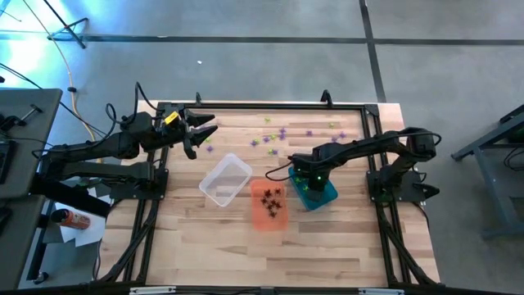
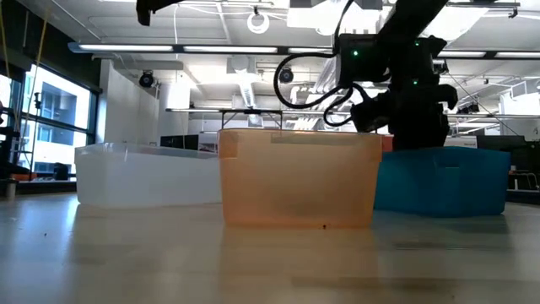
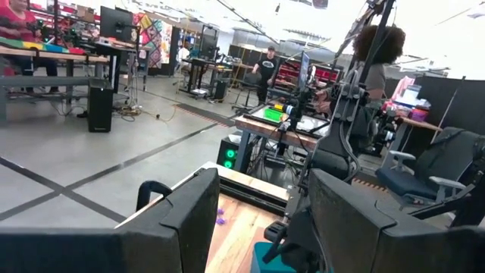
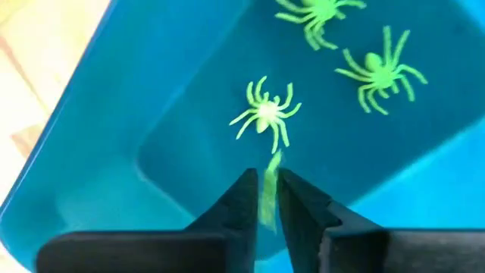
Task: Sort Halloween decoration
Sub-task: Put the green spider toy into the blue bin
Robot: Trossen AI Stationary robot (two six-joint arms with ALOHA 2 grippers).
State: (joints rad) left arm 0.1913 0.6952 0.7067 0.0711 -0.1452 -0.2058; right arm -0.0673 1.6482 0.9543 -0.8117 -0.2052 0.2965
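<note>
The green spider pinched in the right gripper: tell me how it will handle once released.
The green spider looks thin and tiny, pinched in the right gripper, so it is probably very light and will drop without much bounce. Its thin legs likely flex rather than snap. Spiky legs should stop it rolling in the teal bin, like the spiders lying there.

Bright ceiling strip lights (image 2: 211, 48) wash the room, window (image 2: 51, 110) glare at the side. Teal bin (image 4: 114, 114) floor sharp, near fingers soft. Tabletop (image 2: 270, 262) foreground blurred.
</note>
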